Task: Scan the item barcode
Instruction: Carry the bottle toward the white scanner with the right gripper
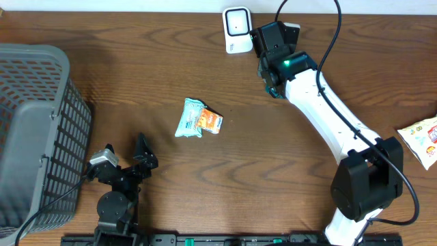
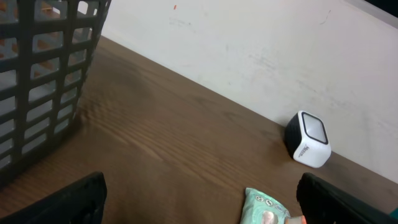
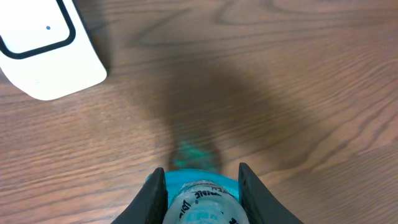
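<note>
Teal container sits clamped in the right gripper, black lettering on it too blurred to read. White scanner lies at ten o'clock, apart from it. Only the overhead view shows a loose packet at the three o'clock edge of the table. Left gripper stands wide, holding nothing.

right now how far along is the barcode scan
Done: the right gripper is shut on a teal item. In hand: it hangs near the white scanner. Left: no barcode shows facing the scanner's window, so the scan looks pending. The left gripper is open and empty; a wipes packet lies on the table.
</note>
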Controlling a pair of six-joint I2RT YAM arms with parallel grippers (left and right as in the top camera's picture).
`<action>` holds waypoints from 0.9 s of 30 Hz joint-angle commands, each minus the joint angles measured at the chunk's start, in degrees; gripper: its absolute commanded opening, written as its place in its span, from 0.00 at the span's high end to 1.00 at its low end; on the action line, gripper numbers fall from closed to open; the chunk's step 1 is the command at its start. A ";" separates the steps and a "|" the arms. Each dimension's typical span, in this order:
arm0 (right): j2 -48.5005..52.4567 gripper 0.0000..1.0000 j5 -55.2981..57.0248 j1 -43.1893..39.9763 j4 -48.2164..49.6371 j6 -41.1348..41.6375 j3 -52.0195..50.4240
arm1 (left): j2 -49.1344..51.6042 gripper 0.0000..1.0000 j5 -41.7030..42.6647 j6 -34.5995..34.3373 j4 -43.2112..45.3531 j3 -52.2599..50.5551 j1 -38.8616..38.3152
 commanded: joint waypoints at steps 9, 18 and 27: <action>-1.84 0.78 -2.43 0.17 0.39 8.59 -0.04 | -0.04 0.02 -0.33 -0.50 -1.92 -1.16 0.24; -1.84 0.72 -5.01 0.20 4.02 8.98 -5.05 | -0.04 0.02 -0.33 -0.50 -1.92 -1.16 0.24; -1.88 0.52 -7.30 0.20 4.81 8.92 -5.95 | -0.04 0.02 -0.33 -0.50 -1.92 -1.16 0.24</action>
